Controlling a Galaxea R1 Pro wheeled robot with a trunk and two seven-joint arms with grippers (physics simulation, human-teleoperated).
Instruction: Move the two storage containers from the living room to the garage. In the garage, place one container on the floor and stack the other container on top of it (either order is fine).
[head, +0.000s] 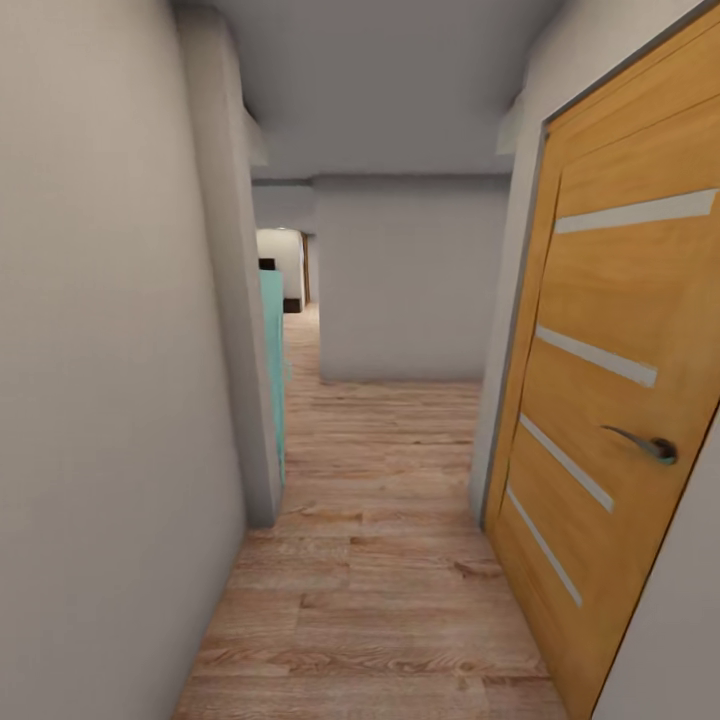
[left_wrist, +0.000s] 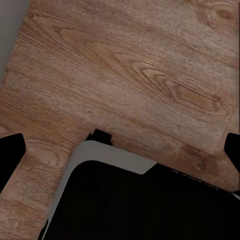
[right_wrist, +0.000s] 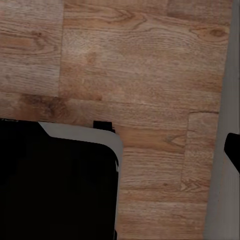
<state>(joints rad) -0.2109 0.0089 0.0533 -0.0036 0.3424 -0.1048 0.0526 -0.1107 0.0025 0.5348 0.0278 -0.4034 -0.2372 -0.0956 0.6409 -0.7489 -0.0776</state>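
Observation:
The storage containers are out of view. I am in a narrow hallway with a light wood plank floor (head: 380, 560). In the left wrist view my left gripper (left_wrist: 120, 152) is open, its dark fingertips (left_wrist: 10, 155) wide apart over the planks with nothing between them. In the right wrist view my right gripper (right_wrist: 120, 150) also stands open and empty. One of its fingertips (right_wrist: 233, 150) shows by a pale wall edge, and the other merges with my dark base (right_wrist: 55, 185).
Pale grey walls (head: 110, 400) close in on both sides. A shut orange wooden door (head: 620, 400) with a metal handle (head: 645, 443) is at the right. A teal panel (head: 272, 370) juts out at the left. A grey wall (head: 410, 290) blocks straight ahead; the passage continues left of it.

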